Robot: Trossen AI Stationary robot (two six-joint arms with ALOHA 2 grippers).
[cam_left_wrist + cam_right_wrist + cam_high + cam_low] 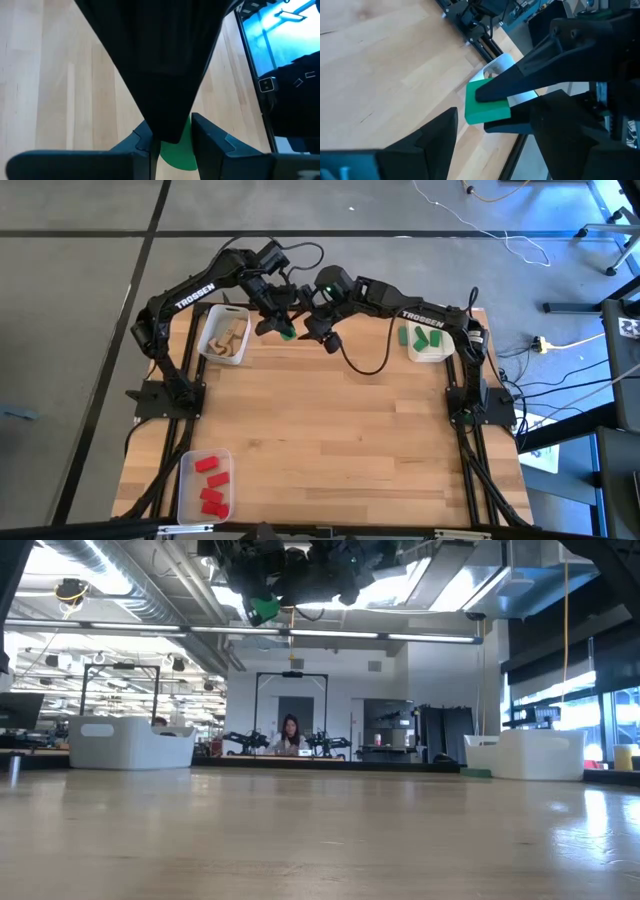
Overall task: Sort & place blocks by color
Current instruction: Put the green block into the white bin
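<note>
A green block [287, 332] is held high above the table's far middle by my left gripper [278, 323], which is shut on it. My right gripper [318, 323] faces it from the right and is open. In the right wrist view its fingers [437, 135] stand on either side of the green block [487, 102]. I cannot tell whether they touch it. The low view shows both grippers and the block [263, 608] far above the tabletop. Other blocks lie in three bins: wood [228, 338], green [425, 336] and red [210, 480]. My left gripper [172, 135] pinches the green block [179, 152] between its two fingers, one on each of two opposite faces [492, 95]. Part of the block sticks out past the fingertips. It is lifted clear, high above the table.
The white bin of wood blocks [212, 348] stands at the far left, the bin of green blocks [440, 352] at the far right, and the bin of red blocks [190, 495] at the near left corner. Cables trail on the floor beyond the table. A person sits far behind [290, 732].
</note>
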